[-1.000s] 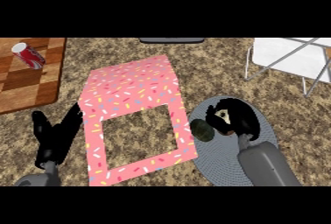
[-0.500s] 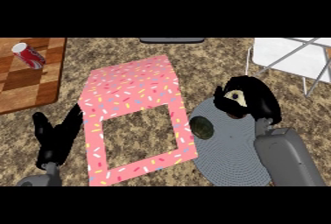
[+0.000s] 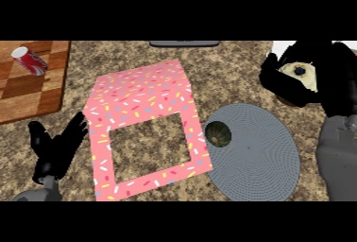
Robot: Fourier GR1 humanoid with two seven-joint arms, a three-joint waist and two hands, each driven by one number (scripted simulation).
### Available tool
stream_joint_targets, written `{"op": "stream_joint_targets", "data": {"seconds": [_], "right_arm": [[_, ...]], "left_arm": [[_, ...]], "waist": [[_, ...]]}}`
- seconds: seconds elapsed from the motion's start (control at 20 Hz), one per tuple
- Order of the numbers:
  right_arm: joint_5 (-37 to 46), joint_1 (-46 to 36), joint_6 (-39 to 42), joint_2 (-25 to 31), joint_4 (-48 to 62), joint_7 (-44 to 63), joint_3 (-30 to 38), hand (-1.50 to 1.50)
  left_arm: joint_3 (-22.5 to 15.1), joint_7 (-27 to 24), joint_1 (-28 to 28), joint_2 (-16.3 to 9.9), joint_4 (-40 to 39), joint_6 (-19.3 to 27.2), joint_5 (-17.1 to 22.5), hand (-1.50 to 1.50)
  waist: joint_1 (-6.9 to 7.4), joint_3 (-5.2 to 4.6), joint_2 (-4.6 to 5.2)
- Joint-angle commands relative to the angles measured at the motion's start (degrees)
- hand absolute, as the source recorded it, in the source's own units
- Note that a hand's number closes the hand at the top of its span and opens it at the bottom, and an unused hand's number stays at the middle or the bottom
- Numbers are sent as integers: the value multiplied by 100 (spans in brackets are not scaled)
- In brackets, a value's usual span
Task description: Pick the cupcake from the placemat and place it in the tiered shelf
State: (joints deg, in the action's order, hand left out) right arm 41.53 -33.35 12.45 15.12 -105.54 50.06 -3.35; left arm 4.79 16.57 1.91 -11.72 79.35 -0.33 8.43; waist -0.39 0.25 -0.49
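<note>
The cupcake (image 3: 298, 75), with cream frosting and a dark berry on top, is held up at the upper right, off the counter, with my right hand (image 3: 340, 71) curled around it. The round grey placemat (image 3: 258, 151) lies below it at the right, with nothing on it except a dark green round object (image 3: 217, 133) near its left edge. The pink sprinkled tiered shelf (image 3: 143, 97) stands in the middle, left of the placemat and overlapping its left edge. My left hand (image 3: 57, 146) rests open at the lower left beside the shelf.
A red soda can (image 3: 29, 60) lies on a wooden board (image 3: 28, 94) at the upper left. A dark object (image 3: 185, 43) sits at the far edge of the speckled stone counter. A bit of white (image 3: 279, 45) shows behind my right hand.
My right hand has risen from the placemat with the cupcake in it and moved toward the upper right. The left hand has stayed where it was.
</note>
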Motion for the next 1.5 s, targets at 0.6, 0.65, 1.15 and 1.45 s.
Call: {"op": "stream_joint_targets", "data": {"seconds": [0.6, 0.65, 1.15, 1.45], "right_arm": [[-673, -2588, 802, 1681, 1674, 174, 1953, 150], [-732, -2653, 831, 1924, 2059, -97, 2144, 150], [-769, -3464, 831, 2684, 4194, -1351, 2239, 150], [-310, -3461, 332, 2619, 5228, -2279, 1840, 150]], "left_arm": [[-162, 232, 113, 241, -59, 133, -193, 0], [-63, 145, -109, 112, 73, 31, -137, 0], [60, -122, -89, 49, -189, -217, -76, 0], [-255, -27, -181, 397, 92, 37, -293, 0]], "waist": [[89, -28, 56], [117, -27, 60], [125, -29, 67], [173, -27, 80]]}}
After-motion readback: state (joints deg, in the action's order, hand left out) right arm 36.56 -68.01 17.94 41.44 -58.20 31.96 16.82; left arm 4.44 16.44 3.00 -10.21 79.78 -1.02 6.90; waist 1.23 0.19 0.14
